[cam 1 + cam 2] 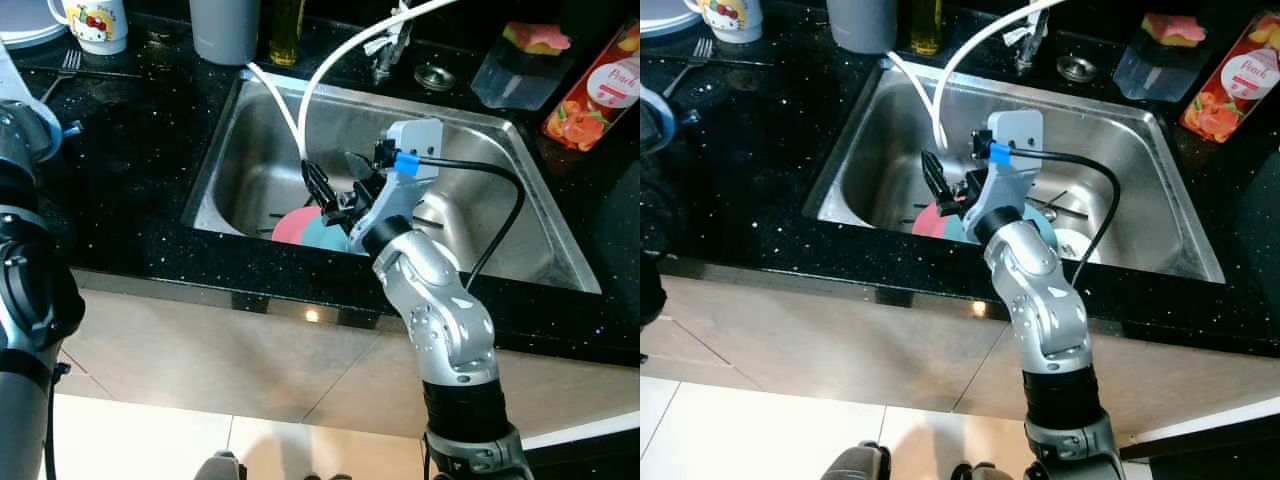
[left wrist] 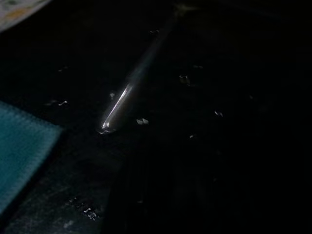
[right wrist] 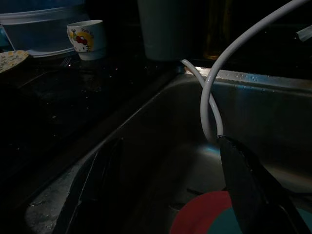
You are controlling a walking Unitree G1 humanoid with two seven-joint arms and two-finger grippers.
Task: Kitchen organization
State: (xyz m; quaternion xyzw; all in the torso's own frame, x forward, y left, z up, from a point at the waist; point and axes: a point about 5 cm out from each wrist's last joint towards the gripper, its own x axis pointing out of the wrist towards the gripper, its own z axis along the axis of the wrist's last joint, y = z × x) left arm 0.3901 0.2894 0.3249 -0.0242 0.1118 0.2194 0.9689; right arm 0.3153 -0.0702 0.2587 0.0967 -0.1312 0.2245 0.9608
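Right arm reaches from the near edge of the black tabletop (image 1: 140,170) over the steel sink (image 1: 250,150). Right tool (image 1: 325,195) is held above the basin with its black fingers (image 3: 248,185) spread apart, gripping nothing. Directly beneath it, at the sink's near wall, lie a red plate (image 1: 290,225) and a teal plate (image 1: 325,235), overlapping. A white hose (image 1: 330,60) curves down into the basin just behind the tool. Left arm stands at the tabletop's left edge; state of the left tool cannot be told. Farther back on the tabletop: fork (image 1: 68,65), cartoon mug (image 1: 95,22), grey cup (image 1: 225,30), peach juice carton (image 1: 600,90).
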